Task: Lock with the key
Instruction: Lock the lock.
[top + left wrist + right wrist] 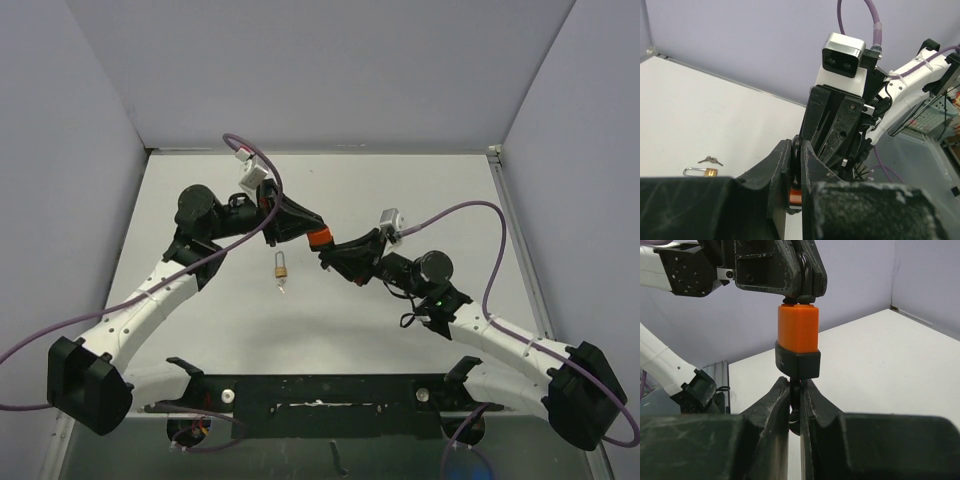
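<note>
Right claw (795, 389) fills the bottom of the right wrist view, pinching the dark key (795, 409) that sits under the orange padlock (798, 335). Left claw (801, 292) grips the padlock's top at upper centre. In the overhead view both claws meet mid-frame, above the desk (420, 190). Just below them a small brass padlock (282, 267) lies flat, with loose keys (711, 160) just beside it.
</note>
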